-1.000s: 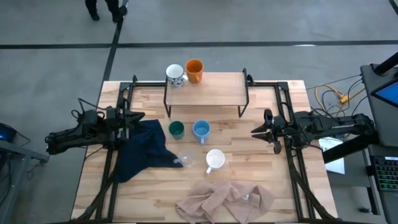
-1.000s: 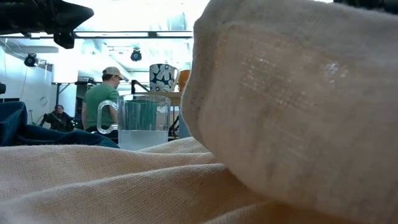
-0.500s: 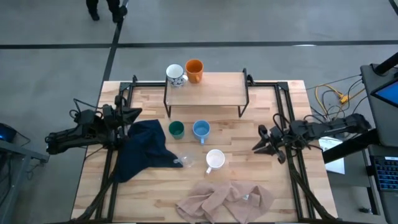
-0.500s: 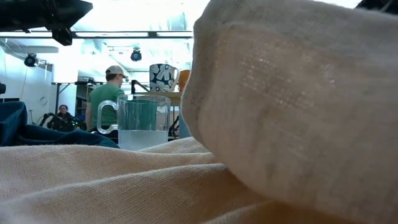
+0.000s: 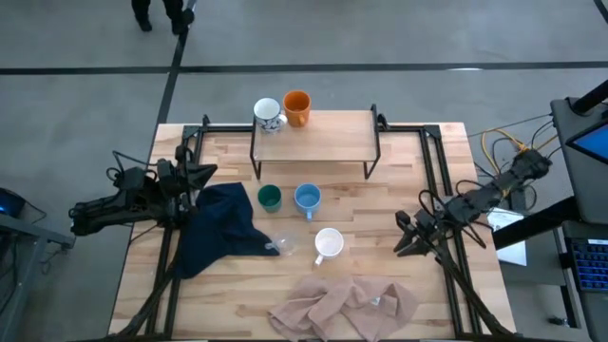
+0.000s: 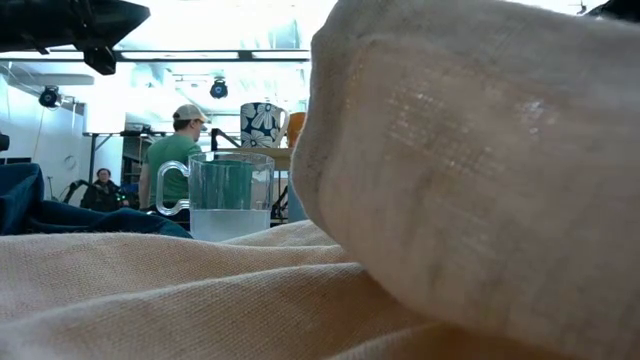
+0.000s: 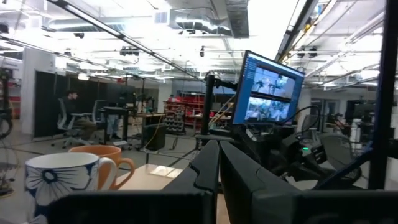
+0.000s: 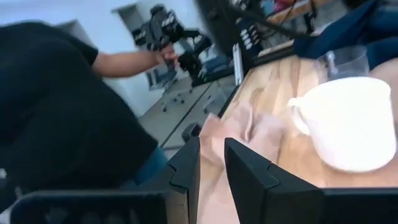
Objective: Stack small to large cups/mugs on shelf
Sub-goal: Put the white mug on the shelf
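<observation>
The shelf (image 5: 323, 133) stands at the table's far middle. A white mug with a dark pattern (image 5: 269, 115) and an orange mug (image 5: 297, 107) stand on its left end. On the tabletop in front of it stand a dark green mug (image 5: 270, 198), a light blue mug (image 5: 307, 198), a white mug (image 5: 329, 243) and a clear glass cup (image 5: 283, 244). My left gripper (image 5: 207, 173) hangs shut at the table's left, above the rail. My right gripper (image 5: 399, 237) hovers at the right, a little open and empty, pointing toward the white mug (image 8: 348, 121).
A dark blue cloth (image 5: 220, 228) lies left of the cups. A crumpled beige cloth (image 5: 347, 306) lies at the near edge and fills most of the low view. Black rails (image 5: 435, 190) run along both table sides. People stand in the room beyond the table.
My right gripper has swung along the right rail toward the table's near edge and sunk lower, turning toward the white mug. The cups and cloths have stayed where they were.
</observation>
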You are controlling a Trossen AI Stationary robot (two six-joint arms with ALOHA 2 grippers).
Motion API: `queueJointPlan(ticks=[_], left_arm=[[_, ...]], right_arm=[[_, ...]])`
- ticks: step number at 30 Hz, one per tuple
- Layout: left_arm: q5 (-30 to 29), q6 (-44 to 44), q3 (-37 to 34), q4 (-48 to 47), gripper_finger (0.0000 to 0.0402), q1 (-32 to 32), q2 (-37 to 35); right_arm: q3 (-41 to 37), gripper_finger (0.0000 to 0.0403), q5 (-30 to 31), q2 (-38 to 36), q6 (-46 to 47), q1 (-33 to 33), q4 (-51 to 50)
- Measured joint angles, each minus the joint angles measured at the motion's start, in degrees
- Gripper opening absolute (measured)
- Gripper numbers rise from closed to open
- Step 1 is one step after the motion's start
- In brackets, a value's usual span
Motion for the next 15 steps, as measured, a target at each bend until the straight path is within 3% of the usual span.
queueJointPlan(ticks=[7,15], left_arm=[[2.92,-2.75,0.00,0.00,0.0000,0.00,0.00],[4.59,-2.73,0.02,0.09,0.0000,0.00,0.00]], right_arm=[[0.11,0.0068,15.29,10.00,1.82,12.04,10.61],[7.07,0.0068,32.25,29.54,4.54,20.03,13.28]])
